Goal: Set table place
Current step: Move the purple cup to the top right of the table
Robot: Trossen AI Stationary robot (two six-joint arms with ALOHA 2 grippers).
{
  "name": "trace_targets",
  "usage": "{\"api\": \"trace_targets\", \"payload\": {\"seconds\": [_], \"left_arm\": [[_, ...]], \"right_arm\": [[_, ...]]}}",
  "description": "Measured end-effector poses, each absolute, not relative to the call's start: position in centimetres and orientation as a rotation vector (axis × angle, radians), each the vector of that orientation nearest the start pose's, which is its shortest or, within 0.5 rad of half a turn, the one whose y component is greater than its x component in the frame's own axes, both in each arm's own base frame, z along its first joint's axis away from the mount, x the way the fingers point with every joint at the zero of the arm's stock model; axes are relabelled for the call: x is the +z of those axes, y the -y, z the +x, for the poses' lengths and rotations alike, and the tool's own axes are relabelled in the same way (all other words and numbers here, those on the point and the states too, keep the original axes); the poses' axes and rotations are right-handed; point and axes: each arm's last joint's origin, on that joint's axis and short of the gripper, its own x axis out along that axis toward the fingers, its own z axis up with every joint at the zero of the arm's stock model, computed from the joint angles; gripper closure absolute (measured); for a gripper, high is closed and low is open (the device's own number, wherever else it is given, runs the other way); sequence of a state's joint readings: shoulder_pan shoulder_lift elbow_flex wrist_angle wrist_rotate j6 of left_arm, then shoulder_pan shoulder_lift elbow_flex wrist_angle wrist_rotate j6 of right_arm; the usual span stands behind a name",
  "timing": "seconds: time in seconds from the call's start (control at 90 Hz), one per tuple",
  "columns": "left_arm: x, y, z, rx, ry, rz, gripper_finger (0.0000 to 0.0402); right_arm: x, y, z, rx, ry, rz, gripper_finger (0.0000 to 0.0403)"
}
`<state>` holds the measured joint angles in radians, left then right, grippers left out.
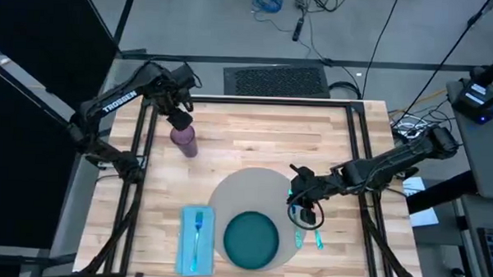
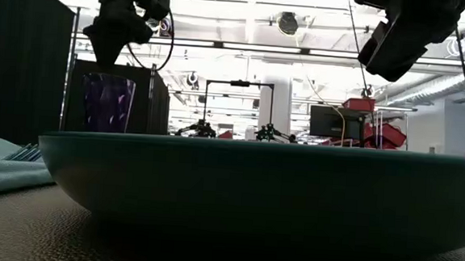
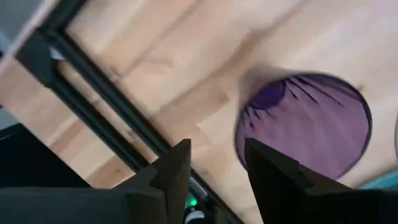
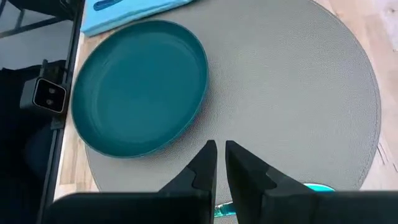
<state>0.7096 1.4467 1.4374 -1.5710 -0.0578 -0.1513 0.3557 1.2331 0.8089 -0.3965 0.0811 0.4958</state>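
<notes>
I log: placemat, flat grey round, no long axis, lower centre of the wood-plank table. Teal plate on its near part. Right gripper at mat's right edge, fingers nearly closed, empty. Left gripper, upper left, released above purple ribbed cup.

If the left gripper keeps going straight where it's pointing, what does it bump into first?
Probably the purple cup. The left gripper points down with its fingers apart, right above the cup's near rim. It might just miss and meet the table beside it; the depth is hard to judge.
</notes>
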Motion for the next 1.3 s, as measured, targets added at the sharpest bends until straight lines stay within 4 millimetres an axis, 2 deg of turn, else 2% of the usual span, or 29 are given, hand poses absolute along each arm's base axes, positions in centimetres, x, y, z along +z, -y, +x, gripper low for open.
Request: {"api": "trace_targets", "payload": {"seconds": [0.256,0.467,0.822,1.1,1.2,1.3], "left_arm": [[30.4,-14.4,17.7,0.668,-1.587,-0.627,0.0265],[29.2,-14.5,17.9,0.646,-1.583,-0.602,0.0265],[28.5,-15.8,19.7,0.647,-1.430,-0.577,0.0265],[25.4,-17.1,21.7,0.563,-1.556,-0.548,0.0265],[25.0,-16.7,22.2,0.539,-1.592,-0.476,0.0283],[25.2,-16.1,22.7,0.513,-1.601,-0.415,0.0330]], "right_arm": [[23.6,-8.4,23.2,0.050,-0.847,0.295,0.0383],[23.6,-8.4,23.2,0.049,-0.847,0.295,0.0383],[23.5,-8.4,23.2,0.047,-0.847,0.300,0.0383],[23.5,-8.4,23.2,0.046,-0.848,0.302,0.0383],[23.5,-8.4,23.2,0.045,-0.851,0.301,0.0383],[23.4,-8.4,23.2,0.051,-0.853,0.279,0.0383]]}}
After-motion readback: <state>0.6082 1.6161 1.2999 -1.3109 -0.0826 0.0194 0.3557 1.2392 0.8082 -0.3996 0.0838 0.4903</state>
